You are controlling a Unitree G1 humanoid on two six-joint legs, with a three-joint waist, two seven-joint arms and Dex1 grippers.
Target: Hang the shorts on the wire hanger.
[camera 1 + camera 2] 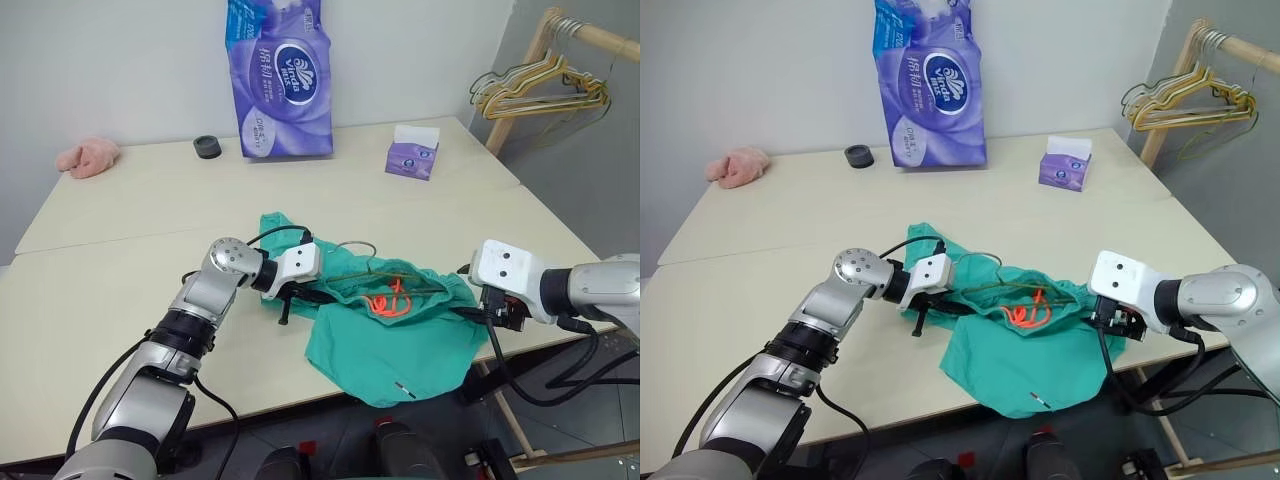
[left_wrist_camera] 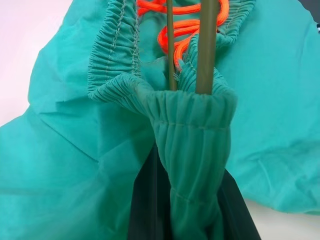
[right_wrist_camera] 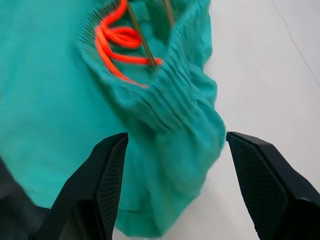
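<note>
Looks like a lab or test room staged as a laundry corner. Plain pale table (image 1: 120, 210) against a bare white wall (image 1: 120, 60); wooden clothes rack (image 1: 560, 40) with spare hangers (image 1: 540, 90); props laid out: purple tissue pack (image 1: 280, 75), tissue box (image 1: 412, 158), pink cloth (image 1: 88, 157), small black ring (image 1: 207, 147).

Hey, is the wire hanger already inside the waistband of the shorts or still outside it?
Inside. The wire hanger runs through the gathered waistband of the shorts, beside the orange drawstring.
</note>
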